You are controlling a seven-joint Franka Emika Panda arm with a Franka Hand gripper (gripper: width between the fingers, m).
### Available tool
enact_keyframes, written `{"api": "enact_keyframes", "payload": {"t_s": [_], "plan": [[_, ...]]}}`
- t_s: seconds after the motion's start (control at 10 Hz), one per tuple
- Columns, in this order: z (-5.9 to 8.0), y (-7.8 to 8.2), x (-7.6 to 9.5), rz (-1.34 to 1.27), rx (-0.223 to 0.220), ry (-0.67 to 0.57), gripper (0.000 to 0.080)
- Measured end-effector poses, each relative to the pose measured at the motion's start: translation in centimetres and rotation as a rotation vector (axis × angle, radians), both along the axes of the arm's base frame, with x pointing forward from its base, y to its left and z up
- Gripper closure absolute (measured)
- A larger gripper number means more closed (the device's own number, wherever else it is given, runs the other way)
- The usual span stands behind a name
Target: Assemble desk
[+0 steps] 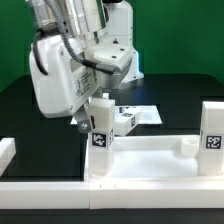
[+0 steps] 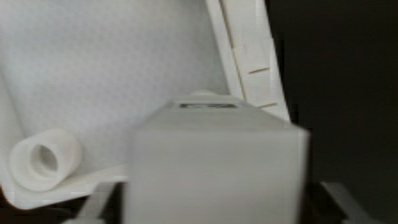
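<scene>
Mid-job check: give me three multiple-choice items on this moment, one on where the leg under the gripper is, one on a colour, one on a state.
1. The leg under the gripper stands:
A at the tabletop corner on the exterior view's left
B in the tabletop's middle
C off the tabletop

2. The tabletop is:
A black
B white
C green

3. The round socket in the wrist view is:
A filled
B empty
C taped over

Answers:
1 A, it rises from that corner.
2 B, it is white against the black table.
3 B, its hole is open.
</scene>
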State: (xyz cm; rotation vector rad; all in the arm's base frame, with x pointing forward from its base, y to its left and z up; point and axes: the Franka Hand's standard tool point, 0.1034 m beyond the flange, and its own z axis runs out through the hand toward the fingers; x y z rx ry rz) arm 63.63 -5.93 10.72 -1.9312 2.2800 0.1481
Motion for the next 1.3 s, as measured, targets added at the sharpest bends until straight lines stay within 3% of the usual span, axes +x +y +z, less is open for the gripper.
{"api": "enact_keyframes", "payload": {"t_s": [0.1, 0.2, 0.3, 0.4, 0.6, 0.9, 1.1, 1.3], "plan": [[0.1, 0.5, 0.0, 0.113, -0.015, -0.013, 0.0250], [0.3, 1.1, 0.1, 0.331, -0.051, -0.030, 0.0250], [0.5, 1.7, 0.2, 0.489, -0.067, -0.043, 0.0172], [0.4, 1.6, 0.2, 0.564, -0.068, -0.055, 0.0154], [0.4, 1.5, 0.2, 0.684, -0.072, -0.073, 0.0151], [0.4, 1.3, 0.2, 1.151, -0.116, -0.114, 0.0150], [0.3, 0.9, 0.1, 1.118, -0.124, -0.117, 0.0150], [0.2, 1.0, 0.1, 1.092, -0.123, -0.113, 0.0408]]}}
